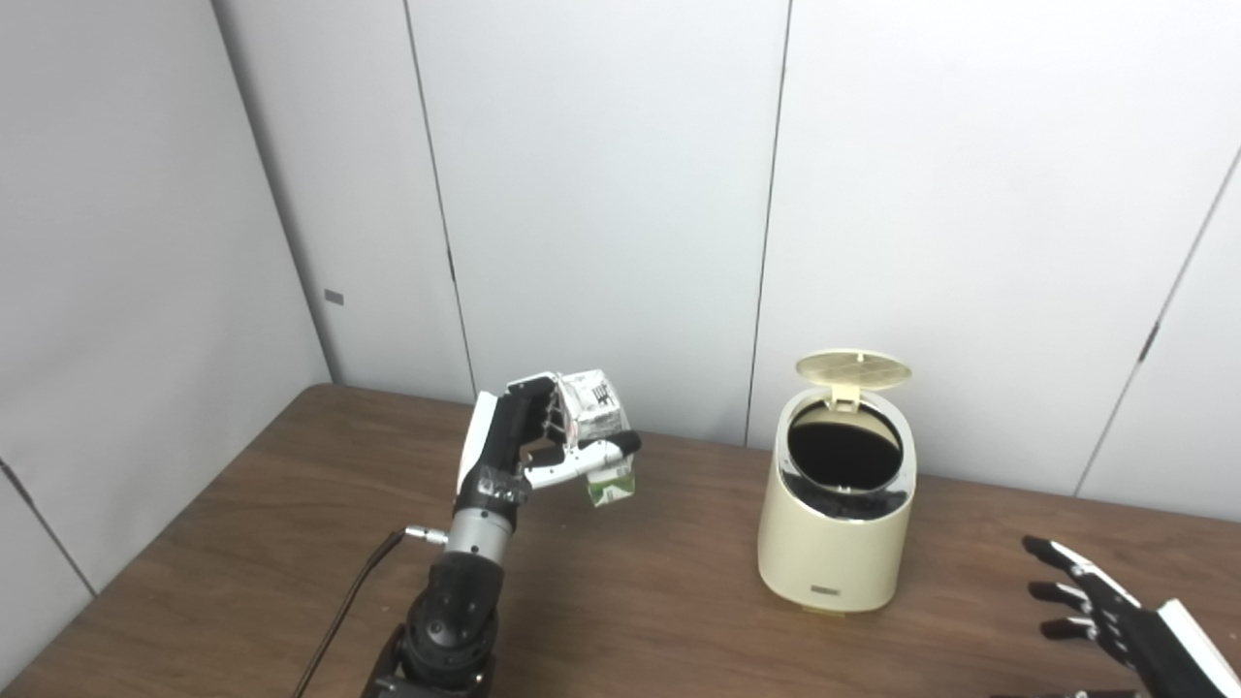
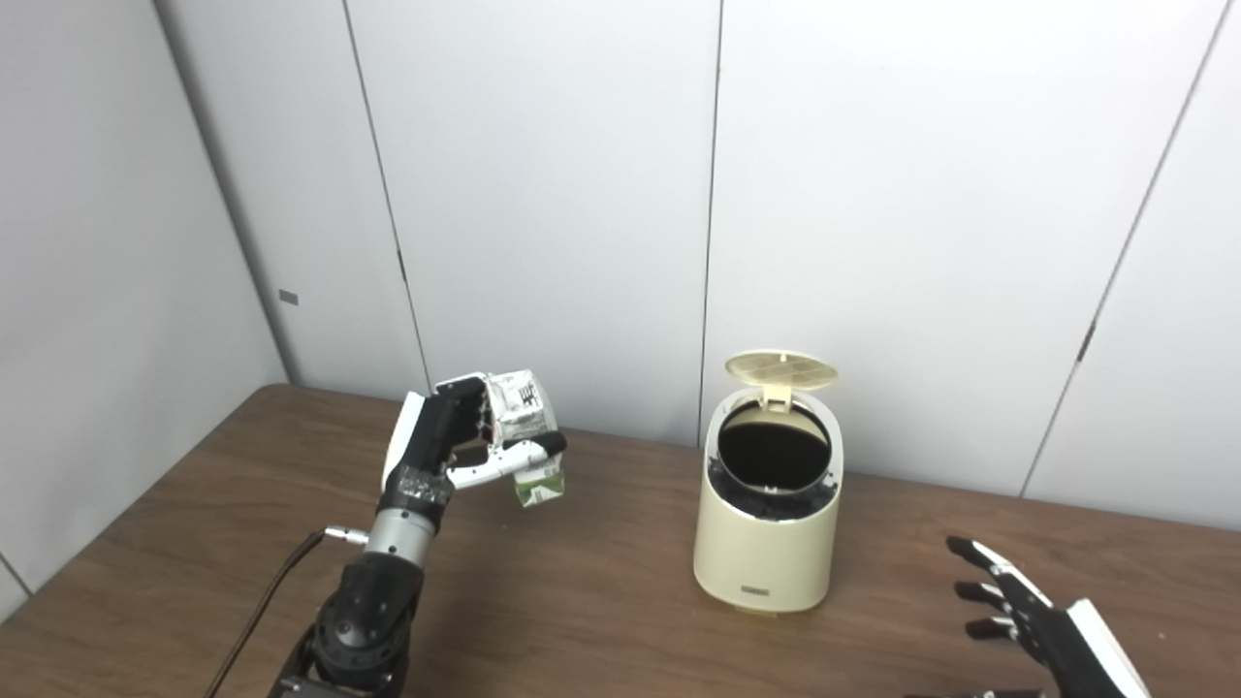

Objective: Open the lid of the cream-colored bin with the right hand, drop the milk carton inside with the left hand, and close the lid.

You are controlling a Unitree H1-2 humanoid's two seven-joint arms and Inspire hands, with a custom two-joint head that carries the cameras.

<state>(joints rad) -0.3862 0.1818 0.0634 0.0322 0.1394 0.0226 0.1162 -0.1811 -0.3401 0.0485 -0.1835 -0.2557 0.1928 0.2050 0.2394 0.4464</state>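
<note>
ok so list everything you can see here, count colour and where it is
bin: one, cream-coloured, standing on the table right of centre, opening dark inside
lid: one, cream, hinged at the bin's back edge, raised open
milk carton: one, white with green at the bottom, held in the air left of the bin
table: one, brown wood, across the lower part of the view
wall panels: several, white, behind and to the left of the table
cable: one, black, running along the left arm
left hand: one, black and white, shut on the milk carton
right hand: one, black and white, open, low at the right, apart from the bin
</note>
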